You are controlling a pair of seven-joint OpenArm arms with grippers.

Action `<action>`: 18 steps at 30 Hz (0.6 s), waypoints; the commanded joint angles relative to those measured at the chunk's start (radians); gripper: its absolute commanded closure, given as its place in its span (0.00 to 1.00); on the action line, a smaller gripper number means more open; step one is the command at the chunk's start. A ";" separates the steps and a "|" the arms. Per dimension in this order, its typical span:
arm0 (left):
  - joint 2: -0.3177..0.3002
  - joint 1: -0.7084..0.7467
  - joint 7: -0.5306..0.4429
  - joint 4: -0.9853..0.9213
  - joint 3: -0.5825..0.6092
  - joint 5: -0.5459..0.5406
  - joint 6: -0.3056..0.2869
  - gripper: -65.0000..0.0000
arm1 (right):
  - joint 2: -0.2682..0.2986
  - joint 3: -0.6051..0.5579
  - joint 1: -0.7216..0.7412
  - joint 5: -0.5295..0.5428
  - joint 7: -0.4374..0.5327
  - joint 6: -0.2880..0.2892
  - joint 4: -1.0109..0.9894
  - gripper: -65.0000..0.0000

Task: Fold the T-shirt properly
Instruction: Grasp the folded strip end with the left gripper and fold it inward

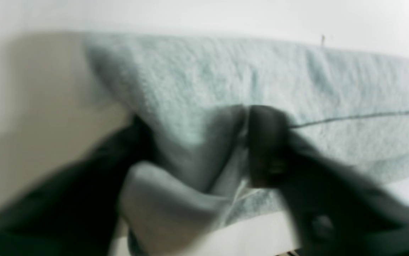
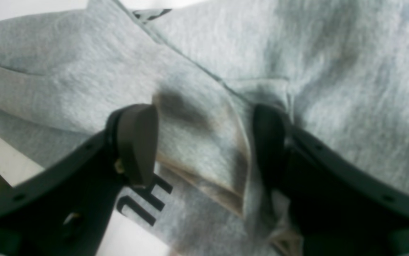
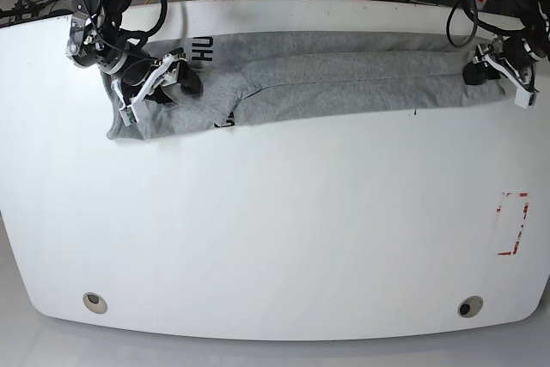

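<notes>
Two grippers met your T-shirt (image 3: 326,79), which lay folded in a long band along the table's (image 3: 275,238) far edge. Your right gripper (image 2: 204,142) stood spread, cloth bunched between its pads. Your left gripper (image 1: 197,149) pinched the band's opposite end.

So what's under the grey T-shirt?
Under the T-shirt is the white table. The shirt lies folded into a long strip, so lower layers hide beneath the top one, and only a few black letters peek out. Whatever else lies beneath is covered.
</notes>
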 commanded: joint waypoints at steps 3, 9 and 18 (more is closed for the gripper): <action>-0.007 -0.001 0.012 0.023 0.004 0.004 -0.001 0.93 | 0.010 0.002 -0.001 -0.022 -0.029 -0.005 0.005 0.40; -0.006 0.051 0.013 0.261 0.008 0.002 -0.001 0.95 | 0.009 0.001 0.003 -0.024 -0.029 -0.008 -0.001 0.61; 0.102 0.063 0.156 0.575 0.142 0.002 -0.001 0.95 | 0.009 0.001 0.003 -0.024 -0.029 -0.008 -0.001 0.57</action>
